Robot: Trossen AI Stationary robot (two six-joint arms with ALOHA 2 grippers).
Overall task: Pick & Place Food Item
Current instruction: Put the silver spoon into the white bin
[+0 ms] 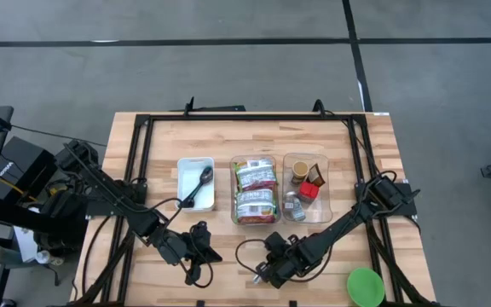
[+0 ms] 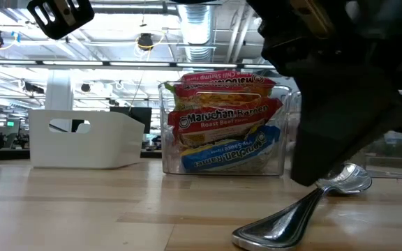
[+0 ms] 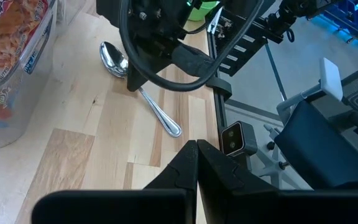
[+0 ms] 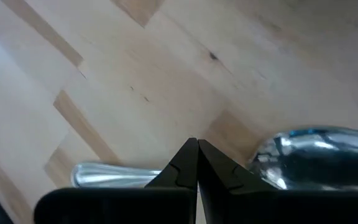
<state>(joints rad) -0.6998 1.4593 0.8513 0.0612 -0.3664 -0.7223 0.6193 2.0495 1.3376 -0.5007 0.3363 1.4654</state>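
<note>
Ramen packets (image 1: 255, 193) fill the middle clear bin (image 1: 255, 162); both tools, left (image 1: 201, 245) and right (image 1: 261, 275), are pinched closed, empty.

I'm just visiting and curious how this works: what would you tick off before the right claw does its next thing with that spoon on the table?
1. Right claw over the metal spoon: ok, handle and bowl show right below its tips.
2. Right claw shut, tips touching: ok; spoon actually pinched: cannot tell.
3. Left claw out of the way: ok, shut and waiting beside it.
4. Noodle packets sitting inside the clear bin: ok.
5. White bin free: not ok, a dark spoon lies in it.
</note>
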